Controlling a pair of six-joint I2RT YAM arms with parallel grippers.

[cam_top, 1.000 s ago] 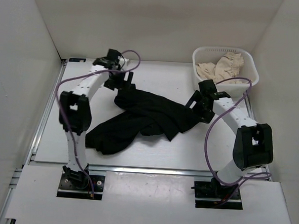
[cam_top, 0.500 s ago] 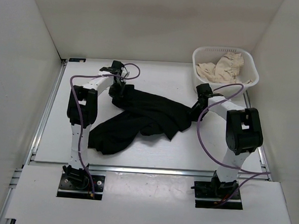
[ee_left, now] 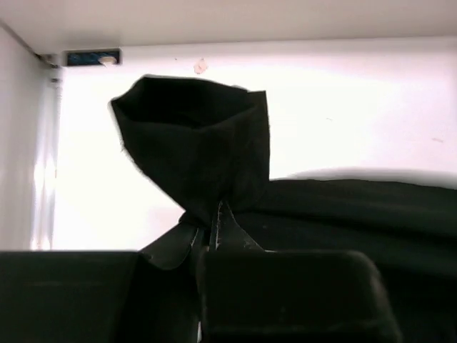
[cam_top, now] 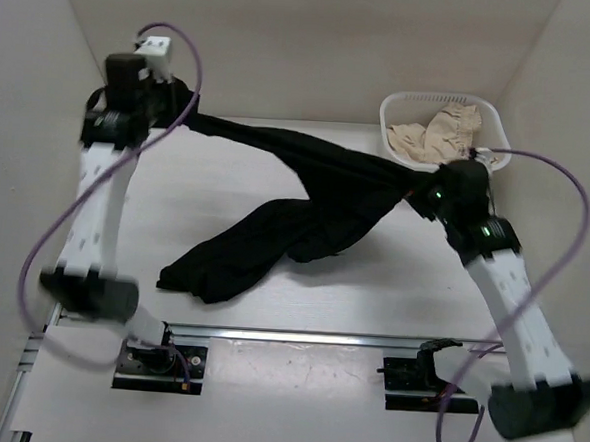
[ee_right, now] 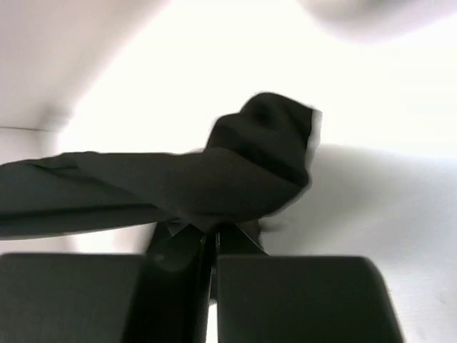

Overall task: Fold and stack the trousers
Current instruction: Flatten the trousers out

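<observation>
Black trousers (cam_top: 313, 177) pinched, stretched between left hand (ee_left: 216, 227), right hand (ee_right: 212, 236).

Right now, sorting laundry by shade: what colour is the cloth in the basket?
The cloth is beige, clearest in the top view.

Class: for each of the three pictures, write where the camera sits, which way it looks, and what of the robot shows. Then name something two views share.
Top view: above and behind the robot, facing down at the table; left arm and right arm show, trousers stretched between.
Left wrist: on the left arm, facing past the left gripper, shut on the trousers.
Right wrist: on the right arm, facing past the right gripper, shut on the trousers.
Shared: the trousers, in all three.
</observation>
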